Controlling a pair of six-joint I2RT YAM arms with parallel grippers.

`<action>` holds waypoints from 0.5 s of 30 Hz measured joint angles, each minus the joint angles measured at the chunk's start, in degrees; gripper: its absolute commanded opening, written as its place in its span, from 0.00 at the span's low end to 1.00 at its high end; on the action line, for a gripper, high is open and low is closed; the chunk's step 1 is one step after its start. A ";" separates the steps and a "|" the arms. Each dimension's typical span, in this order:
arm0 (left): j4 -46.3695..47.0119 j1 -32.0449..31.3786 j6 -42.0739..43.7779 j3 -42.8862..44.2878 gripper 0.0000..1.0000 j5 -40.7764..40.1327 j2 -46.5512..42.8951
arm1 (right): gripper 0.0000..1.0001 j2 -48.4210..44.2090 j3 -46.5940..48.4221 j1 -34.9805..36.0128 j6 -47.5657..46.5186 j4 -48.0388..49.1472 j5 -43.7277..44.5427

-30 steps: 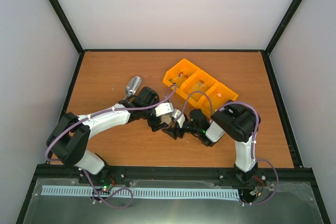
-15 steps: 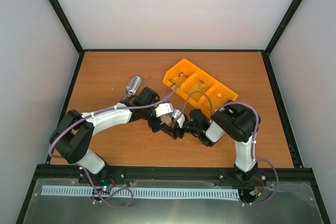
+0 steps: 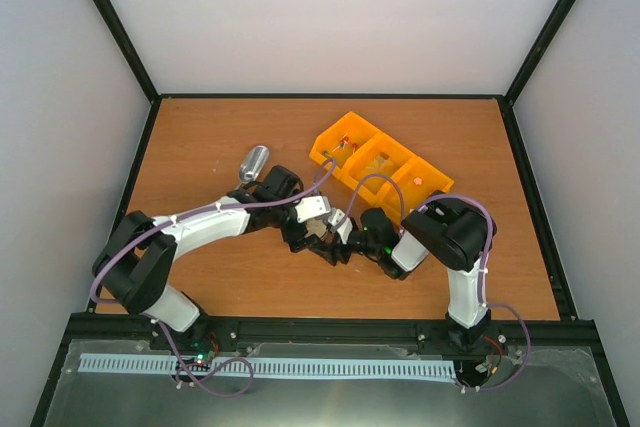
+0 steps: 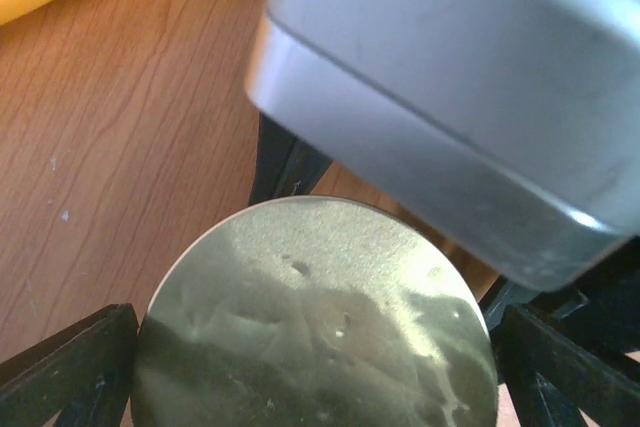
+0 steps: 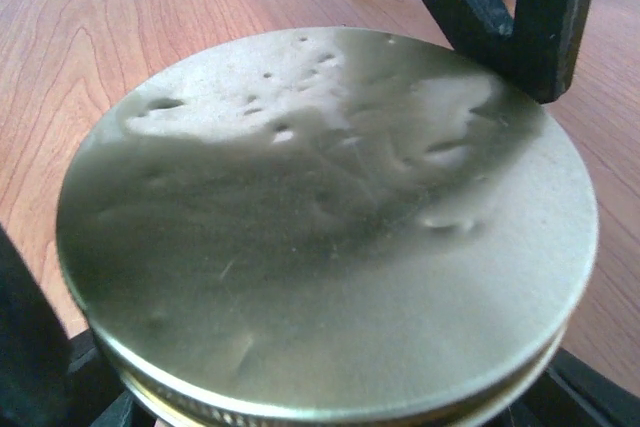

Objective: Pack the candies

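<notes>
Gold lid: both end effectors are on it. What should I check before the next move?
1. Hold of the left end effector on the gold lid, fingers at both sides: not ok, they are open.
2. Grip of the right end effector under the lid: ok, its fingers are around the jar.
3. Lid loosened: cannot tell.
4. Room between the wrists: not ok, a grey housing crowds the lid.
5. The scoop free on the table: ok.
6. The candies in the orange tray: ok, a few visible.
</notes>
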 measured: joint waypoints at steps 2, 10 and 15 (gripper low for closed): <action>0.02 0.00 0.00 0.00 0.97 0.55 -0.39 | 0.76 0.00 0.00 0.00 0.00 0.00 0.02; -0.02 0.22 0.20 0.00 0.90 1.36 -0.74 | 0.75 0.00 0.00 0.09 -0.02 0.04 -0.20; -0.09 0.33 0.66 0.00 0.91 1.51 -0.68 | 0.72 0.00 0.00 0.09 -0.04 0.00 -0.20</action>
